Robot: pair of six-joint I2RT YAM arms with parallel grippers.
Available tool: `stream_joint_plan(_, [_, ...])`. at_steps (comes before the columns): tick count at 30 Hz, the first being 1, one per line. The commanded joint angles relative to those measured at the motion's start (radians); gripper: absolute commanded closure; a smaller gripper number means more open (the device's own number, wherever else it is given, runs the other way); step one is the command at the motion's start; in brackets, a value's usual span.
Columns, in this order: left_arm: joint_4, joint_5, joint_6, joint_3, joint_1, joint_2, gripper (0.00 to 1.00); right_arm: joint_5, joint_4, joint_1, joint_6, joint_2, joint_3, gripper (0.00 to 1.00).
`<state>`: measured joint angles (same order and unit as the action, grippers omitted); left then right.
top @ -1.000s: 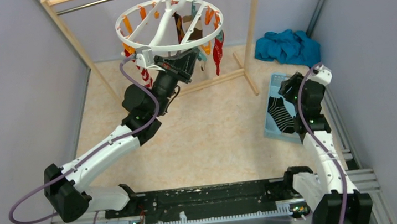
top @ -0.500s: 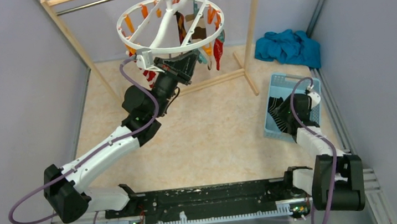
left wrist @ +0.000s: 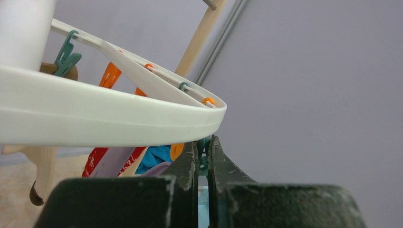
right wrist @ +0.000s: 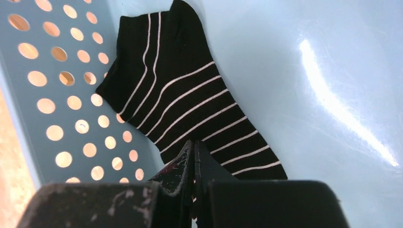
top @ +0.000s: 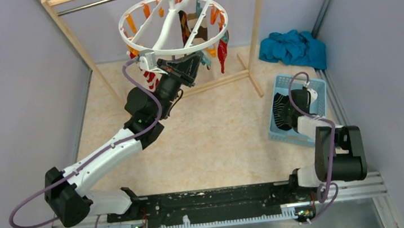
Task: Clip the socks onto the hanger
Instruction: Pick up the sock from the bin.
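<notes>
Thin-striped black sock (right wrist: 190, 104) — perforated blue basket (right wrist: 57, 95).

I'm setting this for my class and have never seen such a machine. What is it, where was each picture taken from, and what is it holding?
Two robot arms are bolted to a table edge. One picture looks down from above; the others come from a camera on each wrist. The left arm's jaws are shut on a teal clip under the round white hanger, which hangs from a wooden rack. The right arm's jaws are shut just over a black striped sock lying in a pale blue basket. A teal cloth heap lies nearby.
</notes>
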<state>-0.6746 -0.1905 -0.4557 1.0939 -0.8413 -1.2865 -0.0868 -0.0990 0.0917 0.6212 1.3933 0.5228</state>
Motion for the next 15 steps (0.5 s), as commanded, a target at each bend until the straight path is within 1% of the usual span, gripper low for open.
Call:
stream_joint_plan(1, [-0.019,0.017,0.011,-0.012,-0.002,0.003,1.0,-0.02,-0.008,-0.007,0.006,-0.073,0.03,1.0])
stream_joint_plan(7, [-0.02,0.013,0.011,-0.02,-0.003,0.001,1.0,-0.044,-0.014,-0.004,-0.001,-0.393,0.051,1.0])
stream_joint_plan(9, [-0.025,0.017,0.006,-0.024,-0.002,-0.002,1.0,-0.04,-0.02,0.001,-0.011,-0.457,0.069,1.0])
stream_joint_plan(11, [-0.026,0.017,0.004,-0.026,-0.003,-0.002,1.0,-0.024,-0.005,0.005,-0.029,-0.463,0.103,1.0])
stream_joint_plan(14, [-0.029,0.019,0.002,-0.026,-0.002,-0.005,1.0,0.015,0.032,0.005,-0.058,-0.358,0.164,1.0])
stream_joint_plan(15, [-0.03,0.022,0.0,-0.026,-0.003,-0.007,1.0,0.016,0.047,0.006,-0.056,-0.313,0.182,0.83])
